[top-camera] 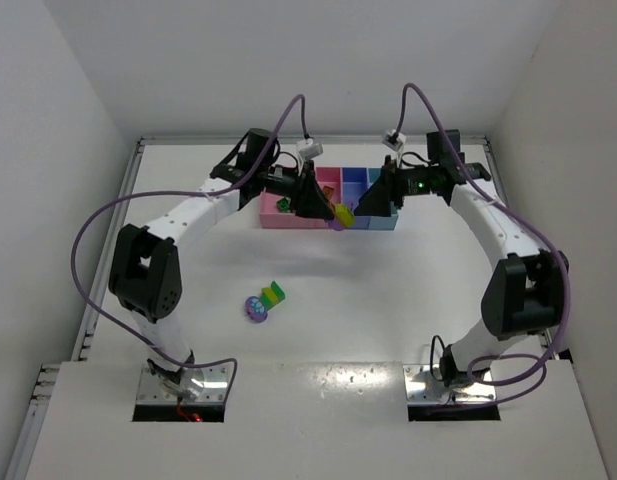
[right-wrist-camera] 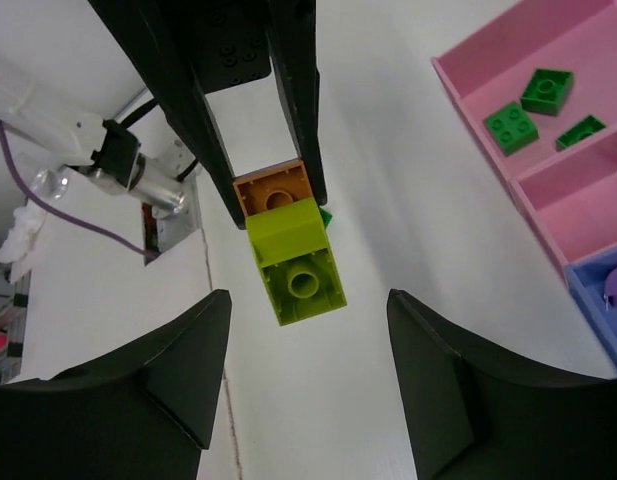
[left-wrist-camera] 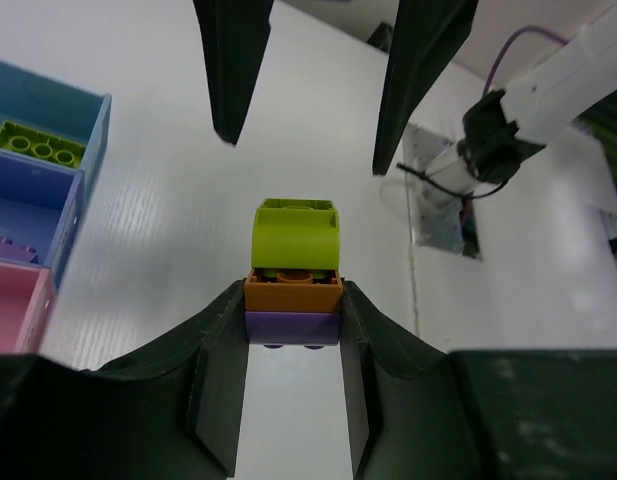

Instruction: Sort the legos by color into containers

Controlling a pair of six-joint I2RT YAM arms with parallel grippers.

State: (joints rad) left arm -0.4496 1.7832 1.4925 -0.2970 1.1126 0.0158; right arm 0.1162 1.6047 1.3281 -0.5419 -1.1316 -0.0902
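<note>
The left arm's fingers (left-wrist-camera: 218, 380) are closed on a small stack of bricks (left-wrist-camera: 294, 270) and hold it in the air above the table (top-camera: 388, 300), just in front of the tray (top-camera: 288, 222). They press the purple brick (left-wrist-camera: 293, 327) and the orange brick (left-wrist-camera: 293, 292), so the lime brick (left-wrist-camera: 295, 235) on the far end is free. The right arm's fingers (right-wrist-camera: 178, 380) are open, still just short of this lime brick, and neither touches it. I judge that the step in hand is to pull the lime brick off the stack. To do it well, the right arm should first centre itself, because in the right wrist view the brick lies nearer to one finger and is a little turned against them. The fingers should close only on the flat sides of the lime brick and should not reach the orange one, or the two may come away together. The left arm should hold firm while the right pulls straight away along the stack, perhaps with a small tilt to break the joint. One face of the lime brick is rounded, so a grip there could slip. After that, its likely place is the light blue compartment (left-wrist-camera: 48, 105), where a second lime brick (left-wrist-camera: 38, 148) already lies.
</note>
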